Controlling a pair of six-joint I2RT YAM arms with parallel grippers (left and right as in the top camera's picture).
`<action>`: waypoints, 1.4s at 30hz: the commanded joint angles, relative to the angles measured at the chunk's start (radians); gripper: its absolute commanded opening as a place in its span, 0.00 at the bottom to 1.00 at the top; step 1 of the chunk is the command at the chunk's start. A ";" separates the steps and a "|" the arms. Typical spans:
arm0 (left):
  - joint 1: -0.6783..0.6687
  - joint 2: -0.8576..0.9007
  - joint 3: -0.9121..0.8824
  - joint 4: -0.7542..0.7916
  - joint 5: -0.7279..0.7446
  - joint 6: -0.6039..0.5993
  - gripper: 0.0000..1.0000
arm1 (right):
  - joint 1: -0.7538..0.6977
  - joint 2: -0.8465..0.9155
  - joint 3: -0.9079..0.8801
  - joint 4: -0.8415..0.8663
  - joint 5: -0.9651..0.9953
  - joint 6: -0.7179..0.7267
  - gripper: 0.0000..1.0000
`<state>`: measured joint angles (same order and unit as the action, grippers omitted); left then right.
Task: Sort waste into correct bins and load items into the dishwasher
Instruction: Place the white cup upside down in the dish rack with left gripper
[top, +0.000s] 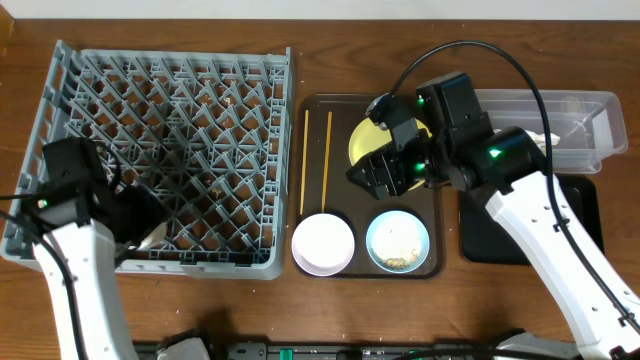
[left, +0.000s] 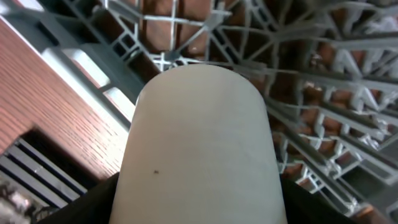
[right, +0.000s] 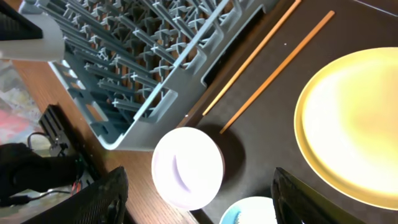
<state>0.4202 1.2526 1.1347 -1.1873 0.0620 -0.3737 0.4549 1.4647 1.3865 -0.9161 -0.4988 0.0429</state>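
Bright, even light, soft shadows; mild sheen on the yellow plate (right: 354, 124); left wrist close-up blurred.

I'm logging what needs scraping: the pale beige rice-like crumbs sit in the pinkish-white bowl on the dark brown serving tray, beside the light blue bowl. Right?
No. The overhead view shows the pale beige rice-like crumbs in the light blue bowl on the dark brown serving tray, beside the pinkish-white bowl, which looks empty.

Grey lattice rack (top: 170, 150). Beneath the black right gripper (top: 385, 175), a pale yellow plate (right: 354, 124). Beside it, tan chopsticks (right: 277, 71) on a dark brown tray (right: 267, 143). Past its fingertips, a pinkish-white bowl (top: 323, 243) and a light blue bowl (top: 398, 232) with beige crumbs (top: 398, 259).
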 joint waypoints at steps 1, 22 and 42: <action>0.034 0.047 -0.018 0.015 0.067 -0.008 0.57 | 0.012 -0.018 0.007 0.000 0.005 -0.014 0.72; 0.035 0.143 0.008 0.030 0.103 0.021 0.92 | 0.012 -0.018 0.007 0.004 0.005 -0.014 0.72; -0.037 -0.089 -0.009 0.074 0.209 0.196 0.20 | 0.027 -0.018 0.007 0.037 0.054 0.027 0.66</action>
<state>0.4042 1.1484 1.1324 -1.1343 0.3202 -0.1970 0.4564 1.4647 1.3865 -0.8886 -0.4534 0.0555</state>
